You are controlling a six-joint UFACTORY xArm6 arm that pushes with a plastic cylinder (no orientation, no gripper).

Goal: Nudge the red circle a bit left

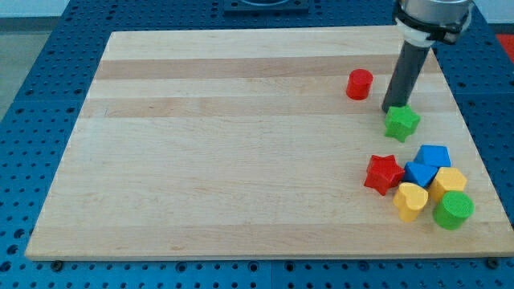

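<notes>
The red circle [359, 83] stands upright on the wooden board [201, 144] in the upper right part of the view. My tip [391, 109] is to the right of it and slightly lower, a short gap away, not touching it. The tip stands right at the top left edge of the green star [401, 122].
A cluster of blocks lies at the lower right of the board: a red star [383, 173], two blue blocks [434, 156] [418, 173], a yellow heart [410, 201], a yellow block [448, 183] and a green circle [453, 209]. The board's right edge is close by.
</notes>
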